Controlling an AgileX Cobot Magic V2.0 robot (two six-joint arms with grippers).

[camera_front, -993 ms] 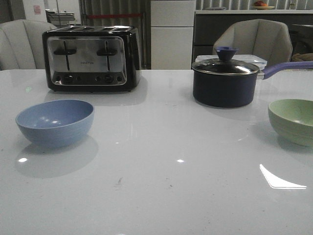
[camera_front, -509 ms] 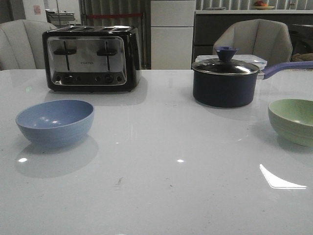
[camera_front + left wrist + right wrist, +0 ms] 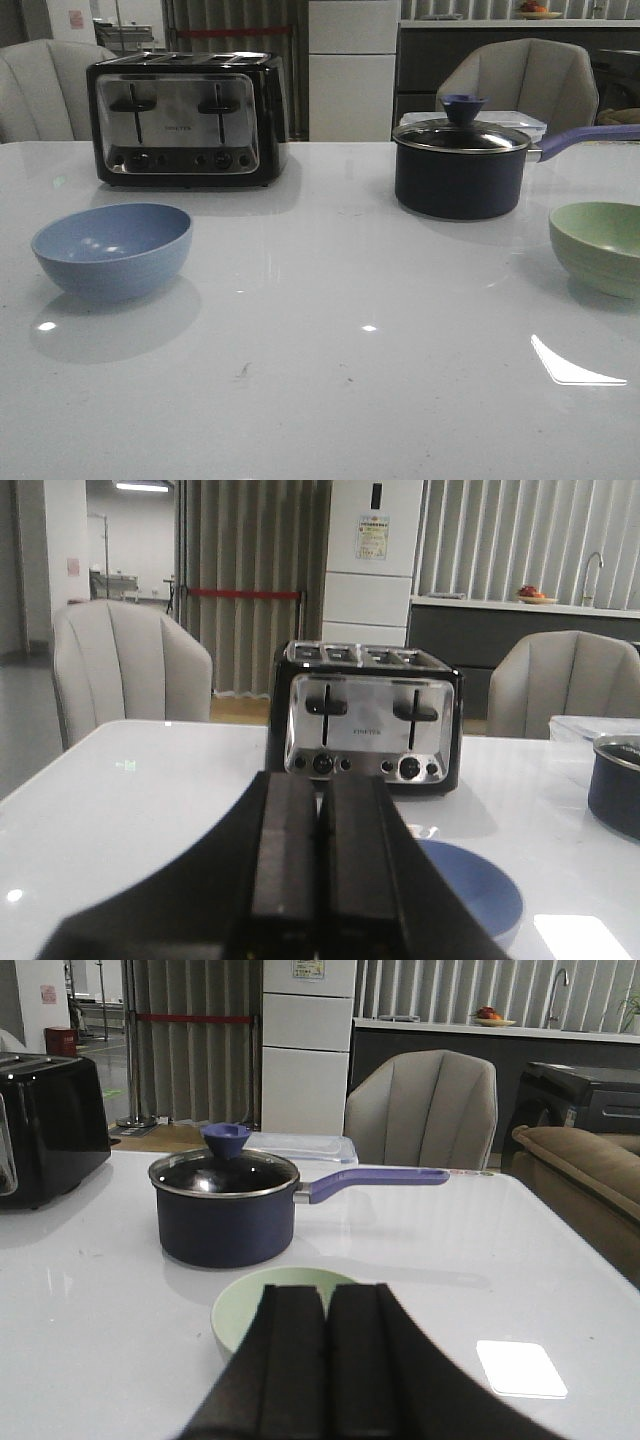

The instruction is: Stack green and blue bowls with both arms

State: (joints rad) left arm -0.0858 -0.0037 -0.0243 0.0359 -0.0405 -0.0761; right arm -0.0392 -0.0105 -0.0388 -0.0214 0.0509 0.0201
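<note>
Two round matte bowls sit upright on the glossy white tabletop (image 3: 320,400), mouths opening upward, with no long axis to speak of: the dusty light blue bowl (image 3: 112,251) on the left side and the pale sage green bowl (image 3: 598,247) at the far right, cut by the frame edge in the front view. They are well apart, unstacked. Behind the blue bowl stands a black and chrome four-slot toaster (image 3: 186,119); behind and left of the green bowl sits a dark navy lidded saucepan (image 3: 461,168), its purple handle (image 3: 585,138) pointing right. The front view shows neither arm. The left wrist view shows the left end effector (image 3: 320,880) with its black fingers pressed together, empty, above the tabletop with part of the blue bowl's rim just past it. The right wrist view shows the right end effector (image 3: 325,1370) likewise closed on nothing, the green bowl partly hidden behind its fingers and the saucepan beyond. Both wrist views also reveal grey upholstered chairs (image 3: 422,1108) across the tabletop.
</note>
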